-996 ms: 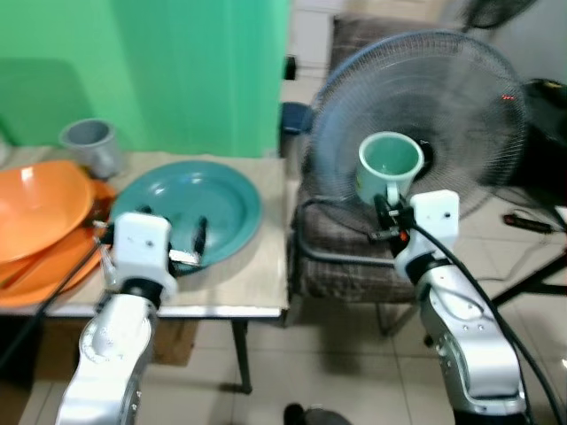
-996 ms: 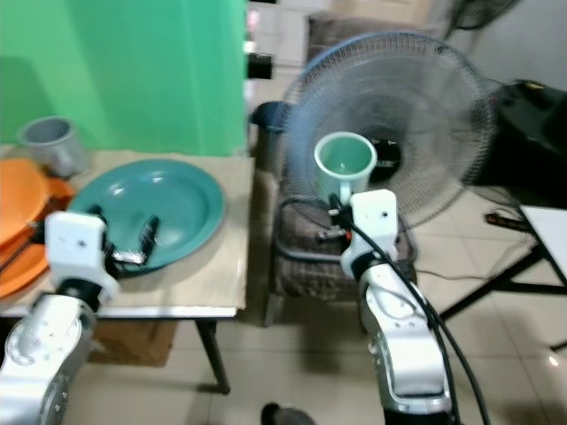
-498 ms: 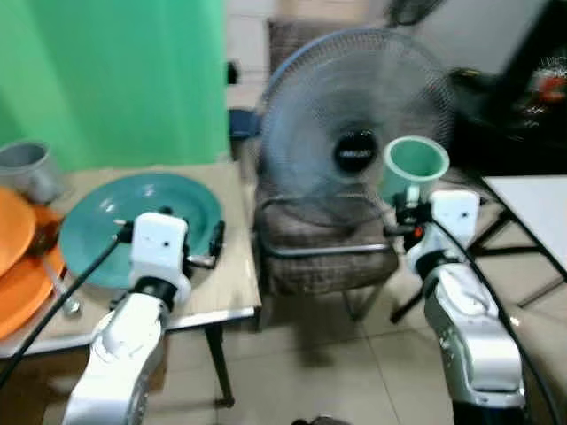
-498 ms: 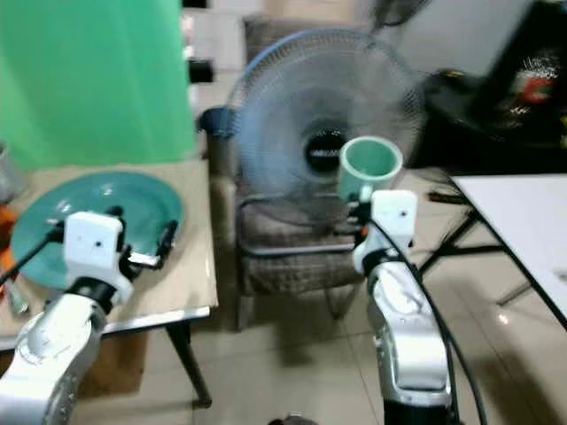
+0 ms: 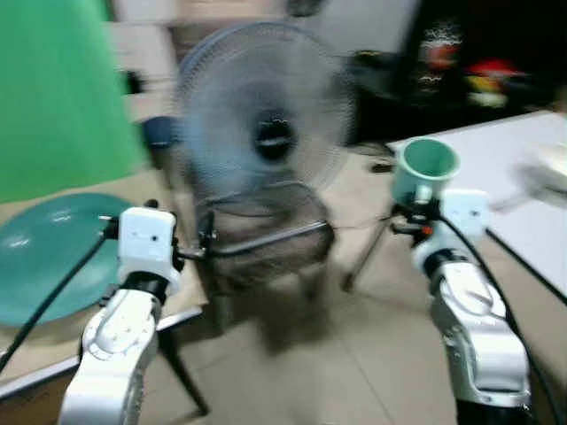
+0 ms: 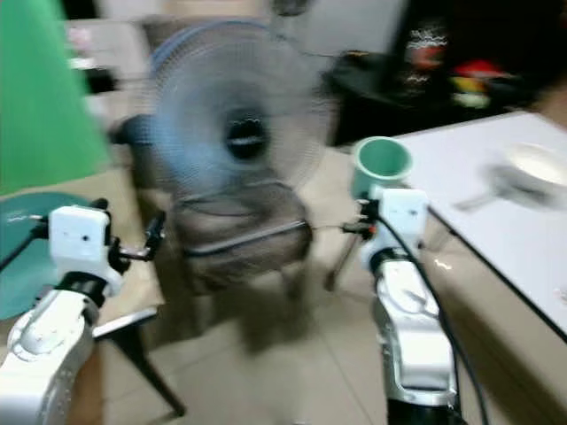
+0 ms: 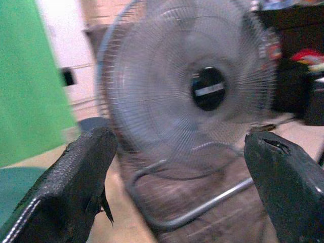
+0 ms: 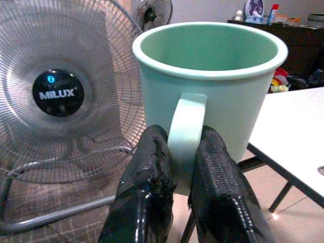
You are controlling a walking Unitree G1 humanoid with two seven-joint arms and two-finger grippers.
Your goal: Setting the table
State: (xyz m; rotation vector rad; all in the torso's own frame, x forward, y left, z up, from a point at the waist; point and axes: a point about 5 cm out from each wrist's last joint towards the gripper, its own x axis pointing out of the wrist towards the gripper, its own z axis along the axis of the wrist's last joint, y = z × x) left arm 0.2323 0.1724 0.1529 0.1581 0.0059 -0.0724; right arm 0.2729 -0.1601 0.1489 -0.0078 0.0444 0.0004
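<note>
A pale green mug stands upright in my right gripper, whose two black fingers are shut on its handle. In the eye views the mug is held up at the right, near the corner of a white table. A white bowl with a utensil beside it lies blurred on that table. A teal plate lies on the beige table at the left. My left gripper is open and holds nothing, raised beside the plate.
A standing fan sits on a brown chair in the middle. A green screen stands at the left. Dark furniture with clutter is at the back right. Tiled floor lies between the two tables.
The camera has swung to the right: the fan, chair and teal plate have slid left and the white table has come in at the right. The mug stays in my right gripper.
</note>
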